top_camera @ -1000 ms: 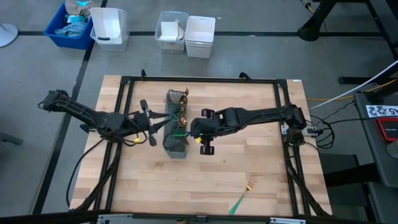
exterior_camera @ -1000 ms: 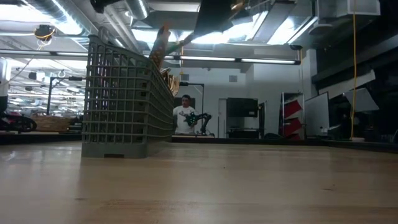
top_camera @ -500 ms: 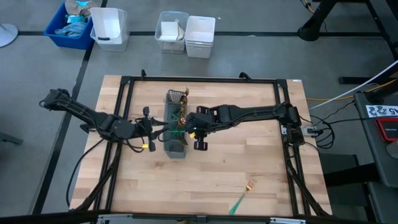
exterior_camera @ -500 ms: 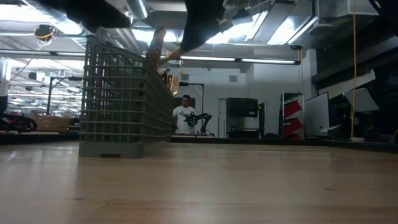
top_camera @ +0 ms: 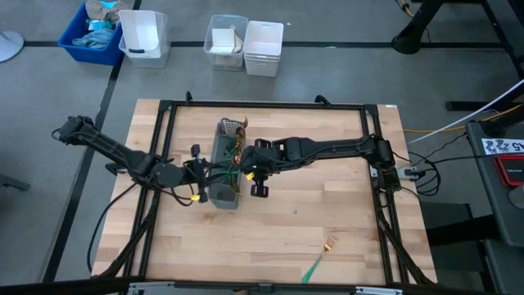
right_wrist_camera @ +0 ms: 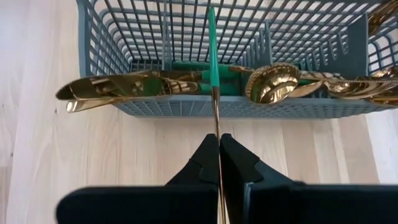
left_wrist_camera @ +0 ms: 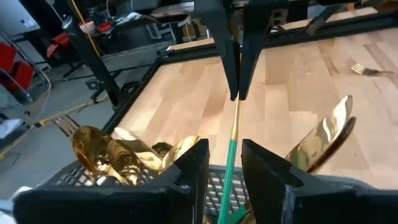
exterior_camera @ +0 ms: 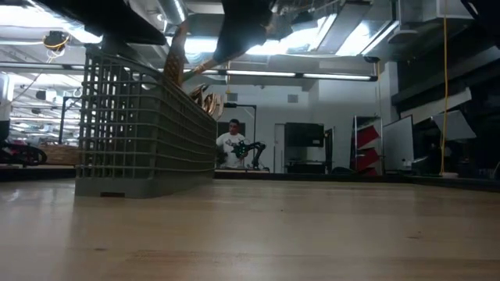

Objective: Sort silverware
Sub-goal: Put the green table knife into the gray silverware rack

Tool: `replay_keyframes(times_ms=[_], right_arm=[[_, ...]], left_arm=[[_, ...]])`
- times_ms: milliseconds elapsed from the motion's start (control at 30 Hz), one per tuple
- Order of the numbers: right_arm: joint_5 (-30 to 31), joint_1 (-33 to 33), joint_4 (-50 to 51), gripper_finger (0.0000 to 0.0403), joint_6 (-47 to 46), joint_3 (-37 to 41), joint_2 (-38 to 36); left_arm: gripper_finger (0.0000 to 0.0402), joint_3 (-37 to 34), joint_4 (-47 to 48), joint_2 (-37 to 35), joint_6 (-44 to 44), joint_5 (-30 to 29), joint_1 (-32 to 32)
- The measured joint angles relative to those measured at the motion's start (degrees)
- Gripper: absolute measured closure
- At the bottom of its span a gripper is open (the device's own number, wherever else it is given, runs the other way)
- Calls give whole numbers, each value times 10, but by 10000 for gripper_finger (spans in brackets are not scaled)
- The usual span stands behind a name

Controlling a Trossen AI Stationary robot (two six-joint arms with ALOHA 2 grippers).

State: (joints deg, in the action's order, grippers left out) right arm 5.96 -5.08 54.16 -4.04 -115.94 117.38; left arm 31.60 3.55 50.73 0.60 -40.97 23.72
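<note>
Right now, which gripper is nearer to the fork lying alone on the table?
Right. The right gripper is above the caddy's edge, shut on a utensil; the left gripper is over the caddy, farther from the fork.
</note>
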Motion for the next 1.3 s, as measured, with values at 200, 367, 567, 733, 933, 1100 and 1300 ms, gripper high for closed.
replay_keyframes(times_ms=[200,367,567,733,933,1100,1300], right_arm=[[-1,0,11,400,0,0,0],[-1,-1,13,400,-1,0,0],[-1,-1,12,400,-1,0,0],[-1,-1,11,400,-1,0,0],[-1,-1,-13,400,-1,0,0],[-1,-1,-19,400,-2,0,0],[4,-1,-11,400,-2,0,-1]], left_arm=[[314,12,9,-59,11,-76,30],[314,12,94,-108,-72,-177,44],[314,12,290,-123,-315,-204,44],[314,12,379,-86,-492,-183,44],[314,12,317,4,-495,-162,43],[314,13,266,72,-485,-182,43],[314,13,224,99,-485,-186,42]])
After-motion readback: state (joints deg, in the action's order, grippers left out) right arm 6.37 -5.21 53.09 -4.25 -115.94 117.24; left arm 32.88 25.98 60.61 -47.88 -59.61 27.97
